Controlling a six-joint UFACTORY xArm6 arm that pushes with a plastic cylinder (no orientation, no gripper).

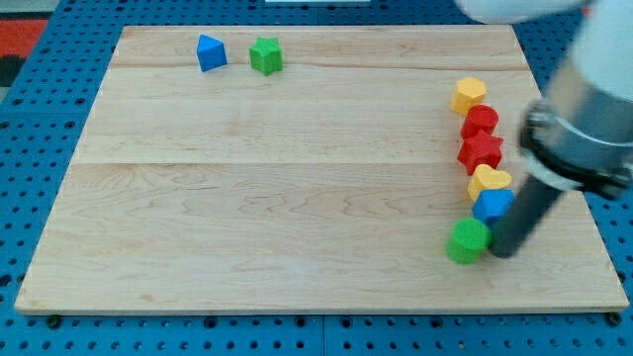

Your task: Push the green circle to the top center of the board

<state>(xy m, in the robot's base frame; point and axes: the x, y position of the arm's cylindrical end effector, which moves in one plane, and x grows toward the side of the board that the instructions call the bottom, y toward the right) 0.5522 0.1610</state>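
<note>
Green circle: round green wooden block, nearest the view's bottom, low on the right side of the board, far from the top center.
Tip: my tip, the blurred end of the dark rod, sits just right of the green circle, touching or nearly so; it is a bare rod with nothing that opens, closes or grasps.
Column above: blue block, yellow heart-like block, red star block, red block and yellow block run in a close line toward the view's top, directly above the green circle.
Top left: blue block and green star-like block, close together.
Board: pale wooden board.
Surround: blue pegboard.
</note>
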